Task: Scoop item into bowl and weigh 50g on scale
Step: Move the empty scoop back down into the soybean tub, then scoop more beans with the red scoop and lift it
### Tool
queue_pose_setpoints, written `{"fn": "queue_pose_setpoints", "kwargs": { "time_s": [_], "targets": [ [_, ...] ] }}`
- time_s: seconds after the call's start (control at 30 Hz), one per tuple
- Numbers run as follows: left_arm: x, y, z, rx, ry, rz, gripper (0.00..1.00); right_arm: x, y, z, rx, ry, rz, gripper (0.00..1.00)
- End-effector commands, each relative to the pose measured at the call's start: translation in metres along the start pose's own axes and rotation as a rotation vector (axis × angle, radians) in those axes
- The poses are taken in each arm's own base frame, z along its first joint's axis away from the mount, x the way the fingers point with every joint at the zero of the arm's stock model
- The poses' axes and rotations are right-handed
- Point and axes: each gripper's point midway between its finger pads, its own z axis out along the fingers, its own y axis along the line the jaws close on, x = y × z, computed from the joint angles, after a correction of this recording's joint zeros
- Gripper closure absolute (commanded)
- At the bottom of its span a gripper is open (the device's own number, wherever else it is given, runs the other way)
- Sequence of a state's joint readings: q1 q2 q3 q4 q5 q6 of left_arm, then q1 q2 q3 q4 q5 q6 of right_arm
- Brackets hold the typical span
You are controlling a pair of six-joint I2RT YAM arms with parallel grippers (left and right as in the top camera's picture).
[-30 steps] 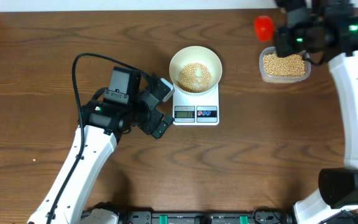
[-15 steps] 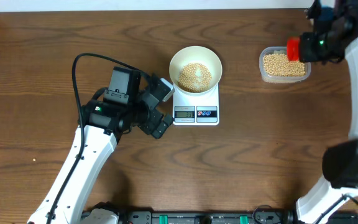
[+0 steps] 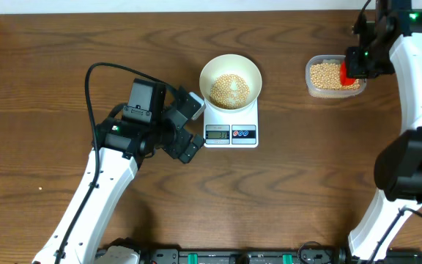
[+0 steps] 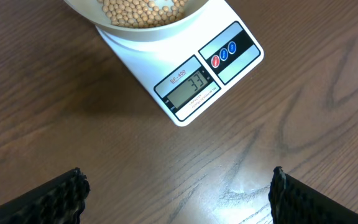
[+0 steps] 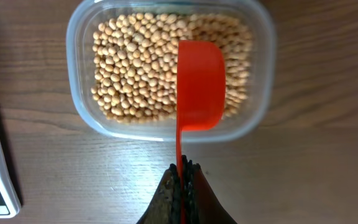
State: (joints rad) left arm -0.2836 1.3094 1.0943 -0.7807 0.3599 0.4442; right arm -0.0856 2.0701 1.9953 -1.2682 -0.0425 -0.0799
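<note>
The white bowl (image 3: 230, 67) sits on the scale (image 3: 231, 132) and holds a heap of beige beans (image 3: 229, 89). In the left wrist view the scale (image 4: 185, 74) shows 33 on its display, with the bowl's beans (image 4: 142, 9) at the top edge. My left gripper (image 3: 194, 127) (image 4: 179, 196) is open over bare wood just left of the scale. My right gripper (image 5: 183, 168) (image 3: 360, 59) is shut on the thin handle of a red scoop (image 5: 199, 84) (image 3: 349, 67). The scoop's cup hangs over the right half of the bean tub; no beans show on it.
A clear plastic tub (image 5: 79, 37) (image 3: 334, 89) full of beans stands at the back right, about a hand's width right of the scale. A black cable (image 3: 97, 81) loops off the left arm. The table's back edge runs just beyond the tub.
My right arm carried the red scoop from the tub's back left, right and forward, to over the tub. The left arm, bowl and scale stayed still.
</note>
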Motion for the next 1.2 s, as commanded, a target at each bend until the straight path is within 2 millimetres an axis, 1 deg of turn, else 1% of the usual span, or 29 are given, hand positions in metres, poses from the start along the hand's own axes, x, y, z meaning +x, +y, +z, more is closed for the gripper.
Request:
{"fn": "queue_pose_setpoints", "kwargs": {
  "time_s": [0.0, 0.07, 0.17, 0.3, 0.47, 0.57, 0.77, 0.9, 1.07, 1.17],
  "targets": [
    [-0.002, 0.002, -0.001, -0.010, -0.001, -0.006, 0.05, -0.001, 0.011, 0.022, -0.074, 0.034, 0.019, 0.99],
    [-0.002, 0.002, -0.001, -0.010, -0.001, -0.006, 0.05, -0.002, 0.018, 0.033, -0.122, 0.046, 0.022, 0.99],
    [-0.002, 0.002, -0.001, -0.010, -0.001, -0.006, 0.05, -0.003, 0.027, 0.042, -0.176, 0.057, 0.026, 0.99],
    [-0.002, 0.002, -0.001, -0.010, -0.001, -0.006, 0.05, -0.004, 0.030, 0.043, -0.223, 0.055, 0.039, 0.99],
    [-0.002, 0.002, -0.001, -0.010, -0.001, -0.006, 0.05, -0.005, 0.026, 0.038, -0.303, 0.044, 0.081, 0.99],
    [-0.002, 0.002, -0.001, -0.010, -0.001, -0.006, 0.05, -0.007, 0.022, 0.033, -0.372, 0.028, 0.116, 0.99],
    [-0.002, 0.002, -0.001, -0.010, -0.001, -0.006, 0.05, -0.009, 0.000, 0.024, -0.468, -0.007, 0.195, 0.99],
    [-0.002, 0.002, -0.001, -0.010, -0.001, -0.006, 0.05, -0.008, -0.010, 0.019, -0.508, -0.020, 0.224, 0.99],
    [-0.002, 0.002, -0.001, -0.010, -0.001, -0.006, 0.05, -0.005, -0.018, 0.015, -0.539, -0.028, 0.233, 0.99],
    [-0.002, 0.002, -0.001, -0.010, -0.001, -0.006, 0.05, -0.004, -0.018, 0.011, -0.579, -0.038, 0.232, 0.99]
  ]
}}
